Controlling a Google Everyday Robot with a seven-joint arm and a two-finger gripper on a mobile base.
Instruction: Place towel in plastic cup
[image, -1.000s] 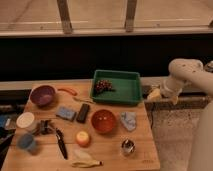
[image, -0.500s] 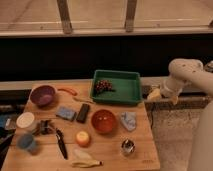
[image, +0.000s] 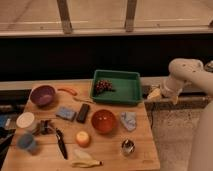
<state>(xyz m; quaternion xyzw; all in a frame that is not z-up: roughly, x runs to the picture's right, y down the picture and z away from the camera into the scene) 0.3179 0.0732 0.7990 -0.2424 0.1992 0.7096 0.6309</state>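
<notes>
Towel (image: 128, 120) is lying crumpled on the wooden table (image: 107, 152), below the gripper (image: 154, 93) and slightly to its left in the camera view. It is sitting just beside the red bowl (image: 104, 121) and near the table's right edge. The gripper is hanging past that right edge, just beside the right rim of the green tray (image: 127, 87), with its fingers standing wide apart and gripping nothing. A bare strip of wood is running between the gripper and the towel, with no object lying on it. The plastic cup (image: 26, 142) is sitting far to the gripper's left and lower, near the table's front left corner, well apart from the towel. The red bowl, a round orange fruit (image: 82, 138) and a black tool (image: 61, 143) are lying between them. Compared with a moment ago, nothing is shifting: the arm is keeping its place and every object is lying where it was
</notes>
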